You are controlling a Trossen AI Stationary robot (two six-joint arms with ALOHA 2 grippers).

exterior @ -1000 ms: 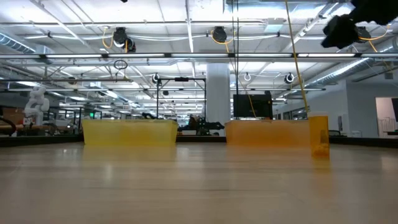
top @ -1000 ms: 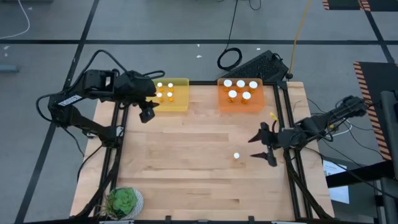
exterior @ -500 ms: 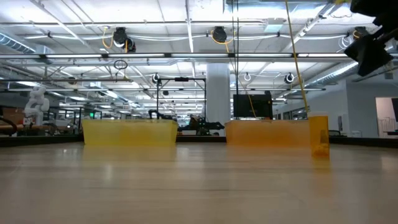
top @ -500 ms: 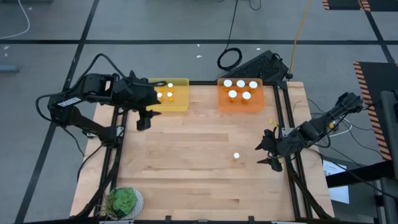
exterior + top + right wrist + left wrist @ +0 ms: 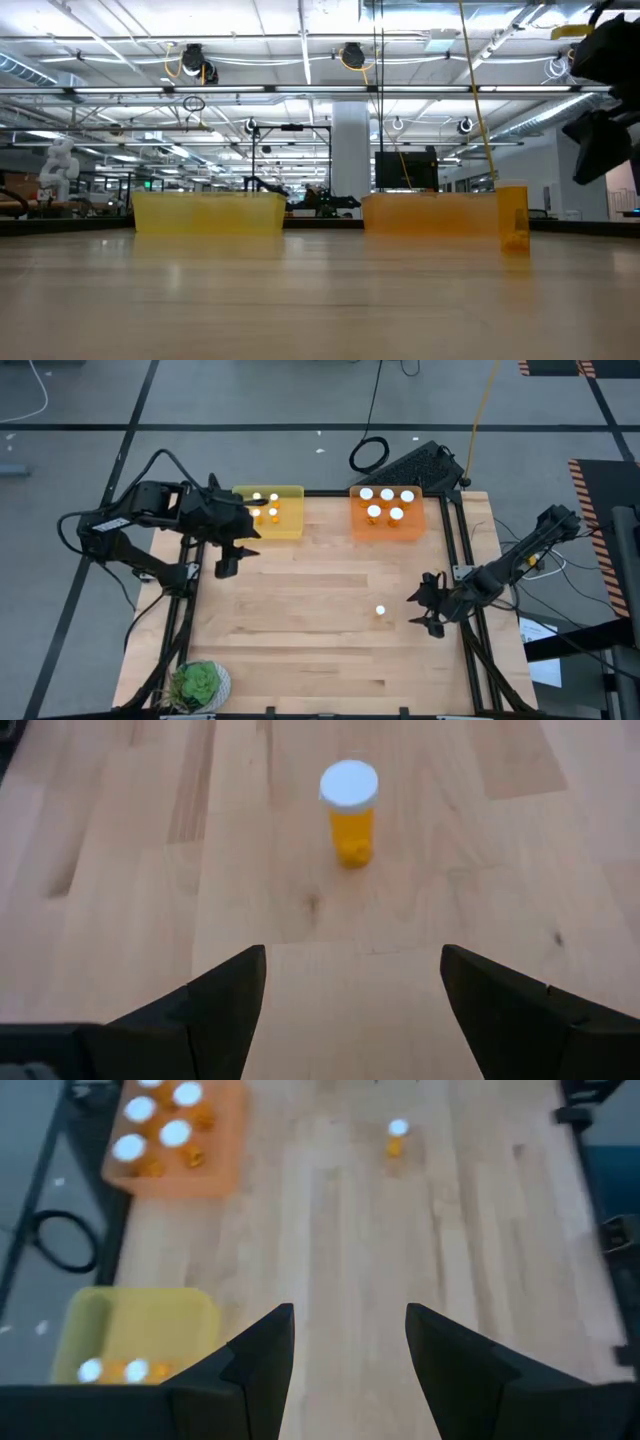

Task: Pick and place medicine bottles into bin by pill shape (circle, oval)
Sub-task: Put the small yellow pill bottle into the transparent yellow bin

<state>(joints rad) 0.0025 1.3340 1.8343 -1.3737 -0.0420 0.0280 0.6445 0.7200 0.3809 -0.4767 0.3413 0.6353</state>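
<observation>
- One medicine bottle [image 5: 381, 611] is left standing upright on the bare bench [image 5: 300, 610], toward the right side, well apart from both bins; amber body, white cap.
- Five bottles sit in the orange bin [image 5: 388, 523] at the far edge of the bench; their white caps [image 5: 387, 494] show from above; about four smaller caps show in the yellow bin [image 5: 283, 524] beside it, partly hidden by the left arm.
- Right gripper [image 5: 432, 612]: fingers spread wide and empty; low over the bench just beside the lone bottle, which stands ahead of the gap in the right wrist view [image 5: 349, 812], not yet between the fingers.
- Left gripper [image 5: 228, 560]: fingers apart, holding nothing; near the yellow bin, over the left edge of the bench.
- Judgement: sorting is nearly complete; one pick and one placement appear to be left; which bin suits this bottle cannot be told, since its pills are not visible.
- Potted plant [image 5: 200, 685] at the near left corner plays no part.
</observation>
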